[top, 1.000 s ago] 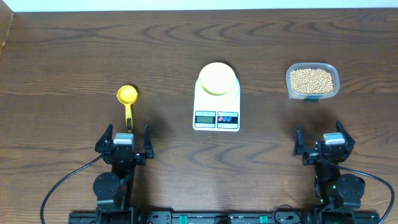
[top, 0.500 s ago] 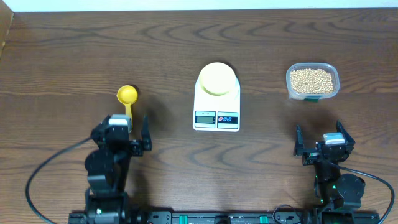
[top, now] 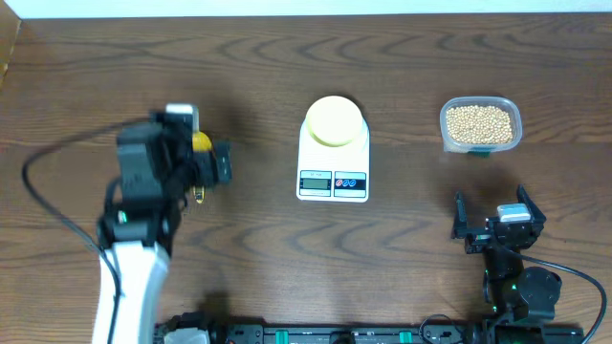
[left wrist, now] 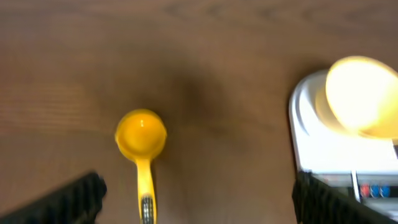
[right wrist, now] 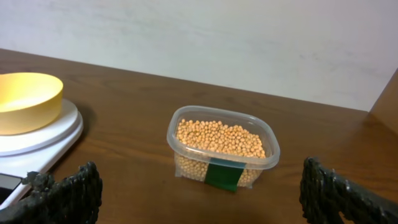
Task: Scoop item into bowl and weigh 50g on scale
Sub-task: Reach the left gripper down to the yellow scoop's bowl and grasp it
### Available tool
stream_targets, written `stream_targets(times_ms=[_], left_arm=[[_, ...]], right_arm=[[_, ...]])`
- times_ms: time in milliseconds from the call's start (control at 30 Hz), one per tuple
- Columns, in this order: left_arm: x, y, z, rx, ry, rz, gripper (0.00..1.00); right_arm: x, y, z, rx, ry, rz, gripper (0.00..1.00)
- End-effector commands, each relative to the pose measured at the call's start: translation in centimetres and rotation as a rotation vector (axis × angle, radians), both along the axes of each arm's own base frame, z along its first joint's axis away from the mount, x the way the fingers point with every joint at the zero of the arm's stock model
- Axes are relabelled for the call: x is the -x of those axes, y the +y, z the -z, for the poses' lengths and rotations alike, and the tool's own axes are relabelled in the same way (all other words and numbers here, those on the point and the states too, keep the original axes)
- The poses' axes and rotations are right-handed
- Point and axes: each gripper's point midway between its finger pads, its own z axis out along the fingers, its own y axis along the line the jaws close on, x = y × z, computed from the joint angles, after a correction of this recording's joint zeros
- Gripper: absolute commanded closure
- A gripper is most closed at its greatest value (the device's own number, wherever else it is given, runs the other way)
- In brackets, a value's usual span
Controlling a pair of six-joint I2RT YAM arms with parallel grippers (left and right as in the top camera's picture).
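The pale yellow-green bowl [top: 335,120] sits on the white scale [top: 333,169] at the table's middle; both show in the left wrist view, bowl [left wrist: 360,93] and scale [left wrist: 323,146], and in the right wrist view, bowl [right wrist: 28,99] and scale [right wrist: 43,143]. Tan beans [top: 479,123] fill a clear tub [top: 481,146] at the right, also in the right wrist view [right wrist: 217,138]. A yellow scoop [left wrist: 143,140] lies left of the scale, mostly hidden overhead under my left arm. My left gripper [top: 182,167] is open above the scoop's handle, also [left wrist: 199,202]. My right gripper [top: 497,229] is open and empty near the front edge, also [right wrist: 199,193].
A green label [right wrist: 222,173] is on the tub's front. Cables loop from both grippers back along the arms. A pale wall [right wrist: 249,43] stands behind the table.
My left arm has risen and swung forward from the front edge to over the yellow scoop. The right arm has not moved.
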Motion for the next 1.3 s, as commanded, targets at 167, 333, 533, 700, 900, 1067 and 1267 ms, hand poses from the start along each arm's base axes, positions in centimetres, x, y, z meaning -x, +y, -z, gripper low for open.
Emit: stream_targets(times_ms=[167, 333, 533, 700, 900, 1067, 1267], left_arm=[[-4.5, 1.1, -1.3, 0.082, 0.226, 0.007, 0.02], [-6.2, 3.0, 1.8, 0.006, 0.275, -0.006, 0.02], [-7.1, 6.8, 5.7, -0.01, 0.348, -0.053, 0.01], [-7.0, 8.9, 9.4, 0.002, 0.422, -0.017, 0.04], [-8.4, 9.3, 12.5, 0.026, 0.434, 0.009, 0.18], [-9.2, 9.4, 14.9, 0.034, 0.451, 0.013, 0.27], [-9.1, 9.2, 16.6, 0.043, 0.481, 0.018, 0.35]], right_arm=[[0.0, 0.1, 0.0, -0.01, 0.0, -0.001, 0.01], [0.0, 0.1, 0.0, -0.01, 0.0, -0.001, 0.01], [0.0, 0.1, 0.0, -0.01, 0.0, -0.001, 0.01], [0.0, 0.1, 0.0, -0.01, 0.0, -0.001, 0.01], [0.0, 0.1, 0.0, -0.01, 0.0, 0.0, 0.01], [0.0, 0.1, 0.0, -0.01, 0.0, -0.001, 0.01], [0.0, 0.1, 0.0, -0.01, 0.0, -0.001, 0.01]])
